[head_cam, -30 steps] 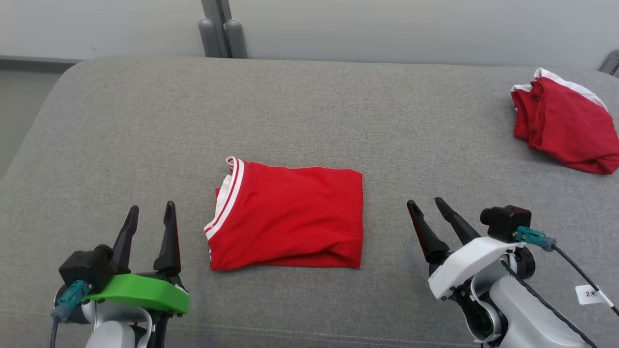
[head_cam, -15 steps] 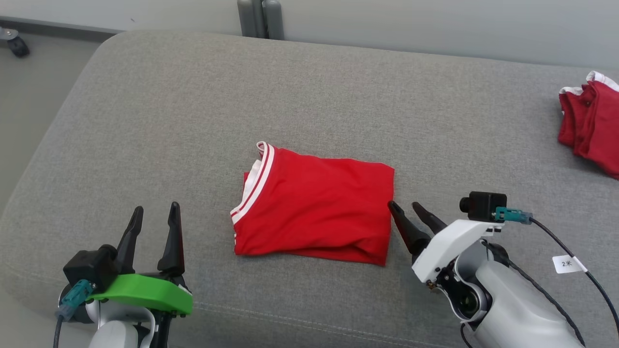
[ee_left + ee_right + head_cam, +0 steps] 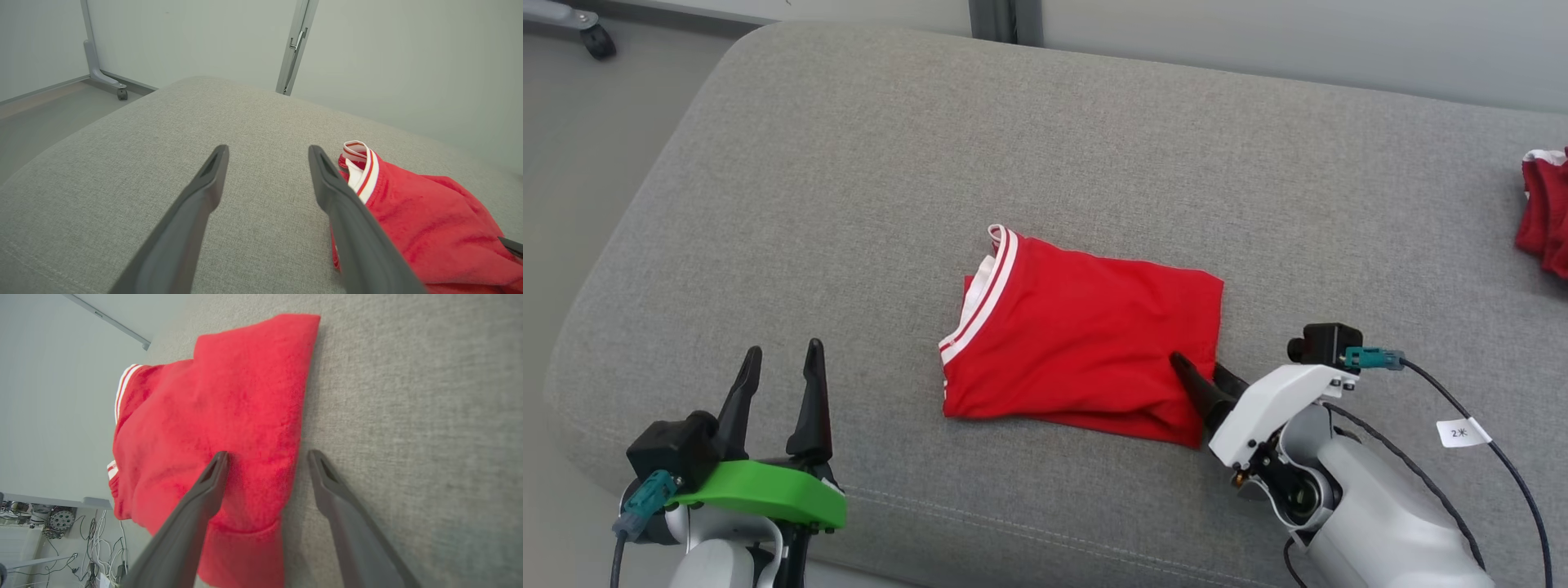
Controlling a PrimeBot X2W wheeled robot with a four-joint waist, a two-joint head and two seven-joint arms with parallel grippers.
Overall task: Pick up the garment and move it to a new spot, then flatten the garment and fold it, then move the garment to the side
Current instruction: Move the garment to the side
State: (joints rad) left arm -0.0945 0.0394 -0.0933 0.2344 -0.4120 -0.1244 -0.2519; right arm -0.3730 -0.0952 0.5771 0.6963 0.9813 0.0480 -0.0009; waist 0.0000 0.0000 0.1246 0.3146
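Observation:
The garment (image 3: 1078, 339), red with a white-striped collar, lies folded into a rectangle on the grey cushion (image 3: 849, 204). My right gripper (image 3: 1199, 376) is open and straddles the garment's right edge near its front corner: one finger rests over the red cloth, the other over the cushion. The right wrist view shows that garment (image 3: 212, 416) edge between the spread fingers of the right gripper (image 3: 267, 457). My left gripper (image 3: 780, 359) stands open at the lower left, apart from the cloth. In the left wrist view the garment's collar (image 3: 361, 163) lies just right of the left gripper (image 3: 267, 151).
A second red garment (image 3: 1543, 220) lies crumpled at the cushion's far right edge. The cushion's left edge drops to the floor, where a wheeled frame foot (image 3: 596, 41) stands. A grey post (image 3: 1005, 16) and wall run behind the cushion.
The head camera has turned left, shifting the whole scene right. My right gripper has moved left and forward, from beside the garment onto its right edge. The left gripper has shifted a little and sunk slightly.

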